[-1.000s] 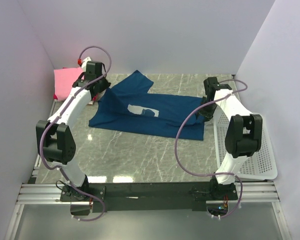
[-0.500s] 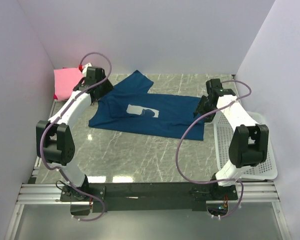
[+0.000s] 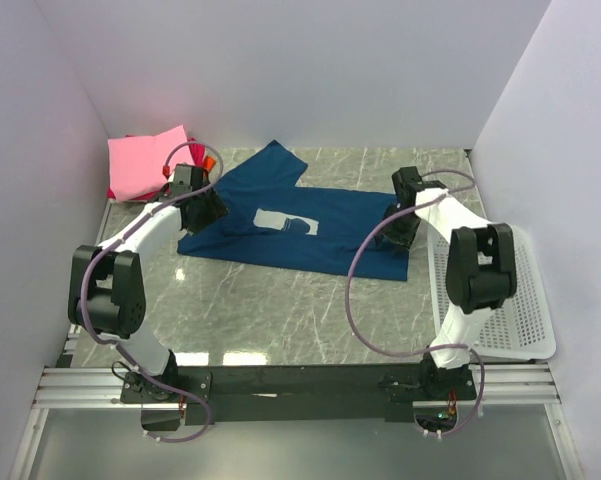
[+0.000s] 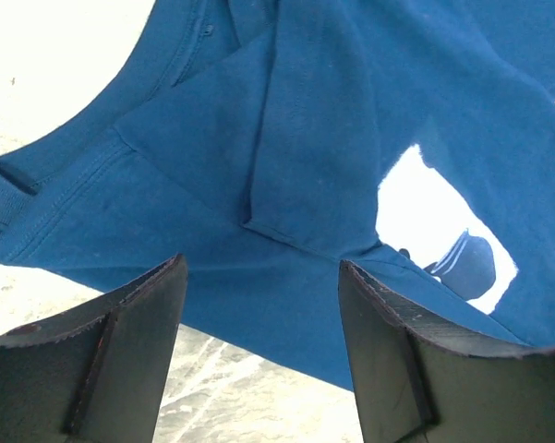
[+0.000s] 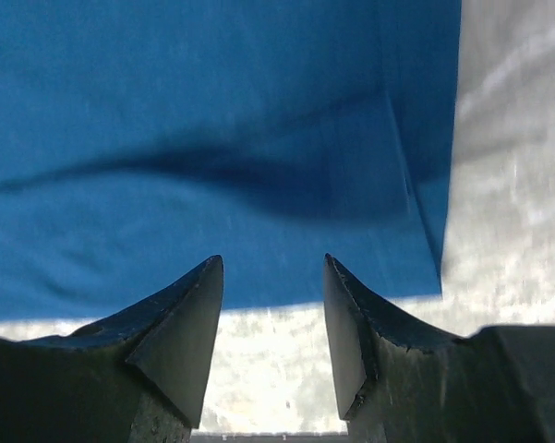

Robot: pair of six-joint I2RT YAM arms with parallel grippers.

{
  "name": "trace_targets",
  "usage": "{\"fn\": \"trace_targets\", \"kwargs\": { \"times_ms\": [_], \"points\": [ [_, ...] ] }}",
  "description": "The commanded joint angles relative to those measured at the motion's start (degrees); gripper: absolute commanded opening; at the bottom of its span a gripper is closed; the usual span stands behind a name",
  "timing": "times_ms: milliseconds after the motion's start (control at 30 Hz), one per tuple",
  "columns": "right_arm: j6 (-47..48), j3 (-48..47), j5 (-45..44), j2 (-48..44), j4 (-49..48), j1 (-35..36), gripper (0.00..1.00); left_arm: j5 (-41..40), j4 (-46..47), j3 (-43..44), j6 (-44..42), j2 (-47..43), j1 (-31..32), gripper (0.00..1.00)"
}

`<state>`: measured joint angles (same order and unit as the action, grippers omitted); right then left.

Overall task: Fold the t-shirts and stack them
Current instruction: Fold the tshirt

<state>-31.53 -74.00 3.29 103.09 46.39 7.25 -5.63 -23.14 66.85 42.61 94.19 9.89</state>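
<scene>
A dark blue t-shirt with a white square print lies spread on the marble table, partly folded. My left gripper is open and empty over the shirt's left edge; the left wrist view shows the blue cloth and print beyond the fingers. My right gripper is open and empty just above the shirt's right hem. A folded pink shirt lies on a magenta-red one at the back left, with an orange bit showing.
A white plastic mesh basket stands at the right edge of the table. White walls close in the left, back and right sides. A metal rail runs along the near edge.
Both arms have lowered, the left moving toward the front and the right slightly inward, over the blue shirt's side edges. The left arm has moved off the pink shirt stack, which now shows fully.
</scene>
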Motion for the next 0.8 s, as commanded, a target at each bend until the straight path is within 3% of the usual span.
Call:
{"fn": "trace_targets", "kwargs": {
  "times_ms": [0,200,367,767],
  "points": [
    [0.9,-5.5,-2.9,4.0,0.2,0.0,0.54,1.8,1.7,0.1,-1.3,0.8,-1.1,0.72],
    [1.4,-11.3,-6.2,9.0,0.7,0.1,0.54,2.4,1.8,-0.6,-2.1,2.0,-1.9,0.73],
    [1.2,-13.5,-10.5,8.0,-0.7,0.0,0.54,2.5,1.6,-1.0,-2.4,1.6,-2.3,0.73],
    [-1.0,-3.8,-7.1,-2.8,-5.0,0.1,0.54,3.4,2.8,-2.4,-3.8,2.0,-5.9,0.74]
  ]
}}
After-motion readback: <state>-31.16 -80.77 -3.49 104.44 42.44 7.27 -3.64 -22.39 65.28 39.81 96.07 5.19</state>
